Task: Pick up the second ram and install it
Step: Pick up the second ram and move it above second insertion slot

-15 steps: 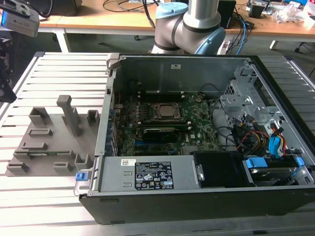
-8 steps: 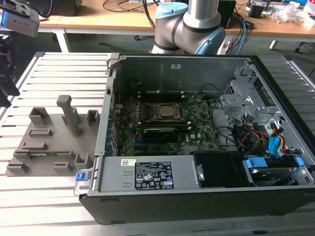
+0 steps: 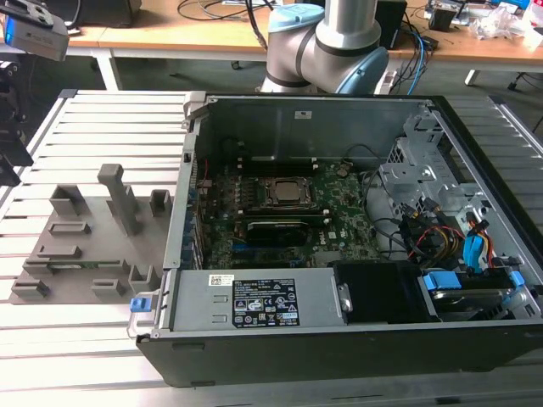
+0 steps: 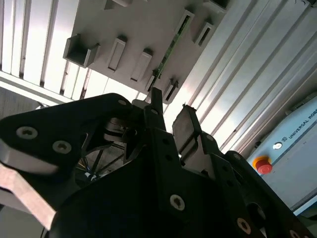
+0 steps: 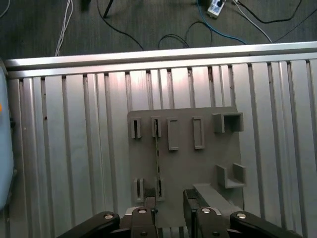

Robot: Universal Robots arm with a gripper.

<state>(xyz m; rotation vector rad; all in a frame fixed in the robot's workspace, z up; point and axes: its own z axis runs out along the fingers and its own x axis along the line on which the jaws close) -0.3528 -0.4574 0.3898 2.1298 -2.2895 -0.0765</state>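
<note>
Standing on its long edge, the second ram [image 5: 157, 158] sits in paired slots of the grey fixture plate [image 5: 198, 168]. That plate lies on the slatted table [image 5: 74, 148], toward the exterior view's left of the open computer case [image 3: 339, 365]. We judge the stick light and stiff but fragile, and best pinched across its flat faces near mid-length, clear of the contact edge. Our gripper [image 5: 170, 207] hovers near one end of it, jaws apart, with nothing between them.
</note>
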